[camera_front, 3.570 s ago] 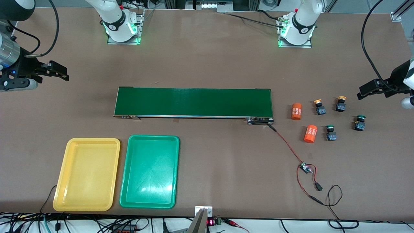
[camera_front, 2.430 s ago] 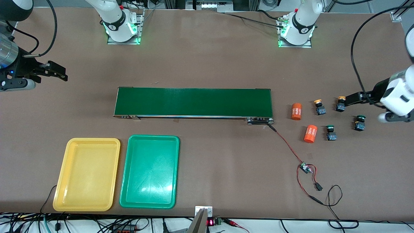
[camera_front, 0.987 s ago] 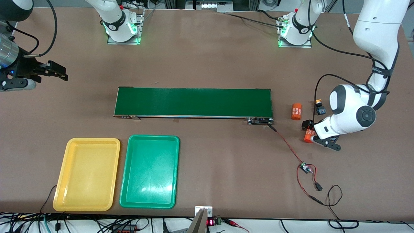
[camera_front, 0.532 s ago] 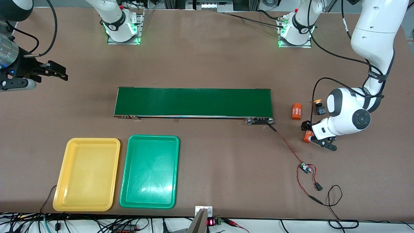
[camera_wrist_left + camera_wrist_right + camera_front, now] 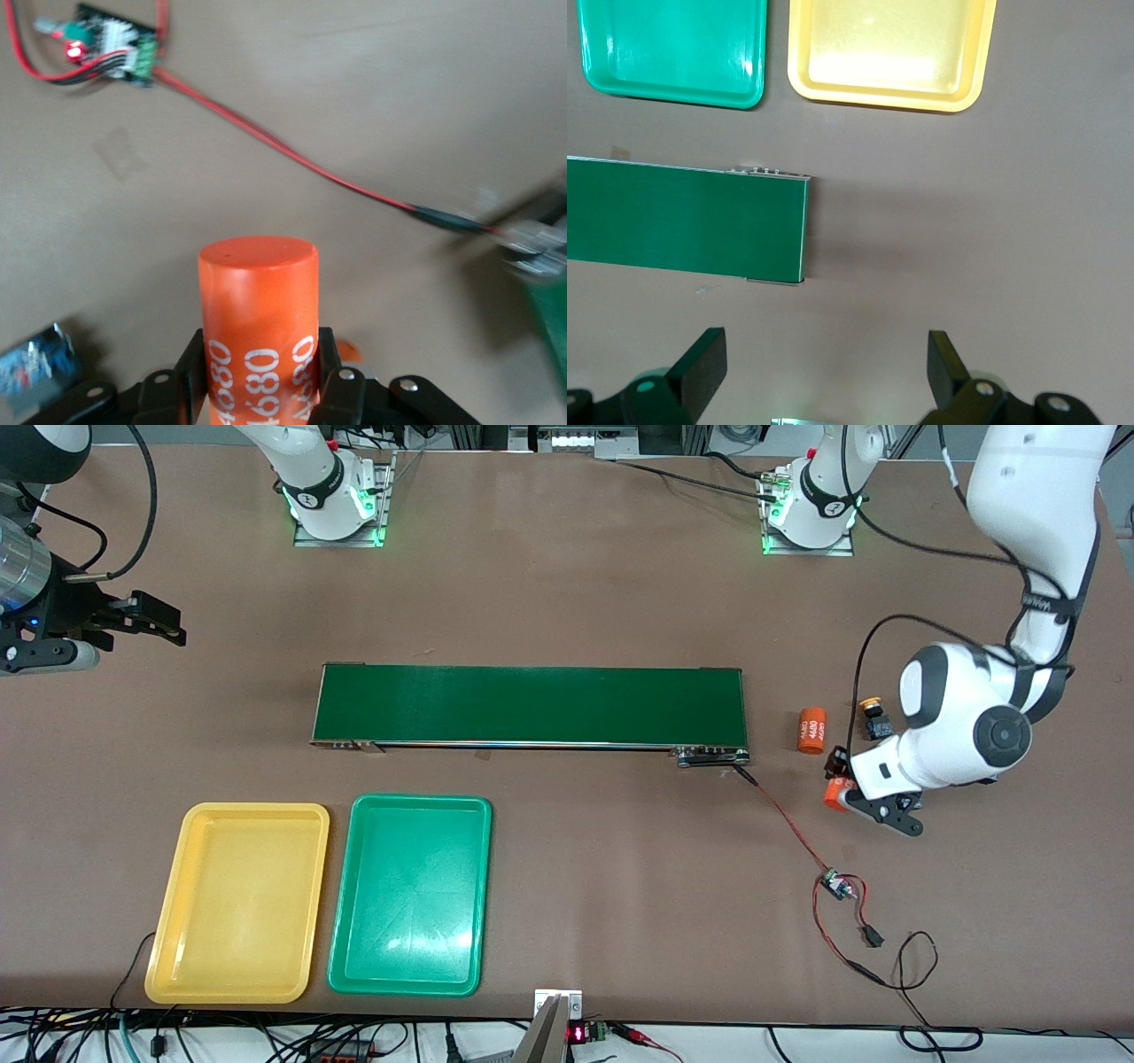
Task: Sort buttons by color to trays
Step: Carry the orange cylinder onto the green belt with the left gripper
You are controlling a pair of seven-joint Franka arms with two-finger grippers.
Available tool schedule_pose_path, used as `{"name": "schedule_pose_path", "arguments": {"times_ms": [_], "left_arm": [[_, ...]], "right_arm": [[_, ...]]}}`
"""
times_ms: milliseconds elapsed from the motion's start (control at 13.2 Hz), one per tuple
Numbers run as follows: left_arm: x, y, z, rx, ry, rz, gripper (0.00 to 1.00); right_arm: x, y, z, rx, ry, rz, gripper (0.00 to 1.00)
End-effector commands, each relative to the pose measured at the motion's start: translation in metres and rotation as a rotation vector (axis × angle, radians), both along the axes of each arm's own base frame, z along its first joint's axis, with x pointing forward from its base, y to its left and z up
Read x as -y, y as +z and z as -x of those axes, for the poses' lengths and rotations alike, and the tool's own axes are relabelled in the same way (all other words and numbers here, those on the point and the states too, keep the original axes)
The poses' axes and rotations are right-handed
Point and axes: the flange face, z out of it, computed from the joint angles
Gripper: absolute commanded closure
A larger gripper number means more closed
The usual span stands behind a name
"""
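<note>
Two orange cylinders [image 5: 811,730] sit near the left arm's table end; the left gripper [image 5: 262,390] clamps one [image 5: 258,329]. Right gripper [image 5: 824,372] waits, fingers spread, near its table edge.

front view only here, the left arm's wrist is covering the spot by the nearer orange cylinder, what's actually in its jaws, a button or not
observer: Not a button. The left wrist view shows the left gripper with its jaws shut on the orange cylinder, which has white 4680 numerals printed round its side.
operator: ok and the right one, is it holding anything
observer: No. The right arm waits. Its wrist view shows the right gripper with jaws wide open and nothing between them, over bare table beside the end of the conveyor belt.
</note>
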Motion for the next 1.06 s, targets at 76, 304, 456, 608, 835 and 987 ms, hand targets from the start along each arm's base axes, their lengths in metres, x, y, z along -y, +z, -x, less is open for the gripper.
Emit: {"name": "schedule_pose_path", "arguments": {"times_ms": [76, 304, 456, 608, 835, 987], "left_arm": [[0.078, 0.034, 0.043, -0.121, -0.148, 0.020, 1.00], [0.143, 0.032, 0.087, -0.148, -0.363, 0.042, 1.00], [0.164, 0.027, 0.093, -0.116, -0.576, 0.091, 1.00], [0.170, 0.022, 0.093, -0.090, -0.788, 0.141, 1.00], [0.184, 0.000, 0.105, -0.088, -0.975, 0.188, 1.00], [0.203, -0.022, 0.123, -0.048, -1.065, 0.206, 1.00]], "right_arm": [[0.002, 0.004, 0.002, -0.002, 0.009, -0.019, 0.00], [0.002, 0.003, 0.002, -0.003, 0.009, -0.019, 0.00], [0.002, 0.004, 0.002, -0.002, 0.009, -0.019, 0.00], [0.002, 0.004, 0.002, -0.002, 0.009, -0.019, 0.00], [0.002, 0.003, 0.002, -0.003, 0.009, -0.019, 0.00], [0.002, 0.004, 0.002, -0.003, 0.009, -0.019, 0.00]]}}
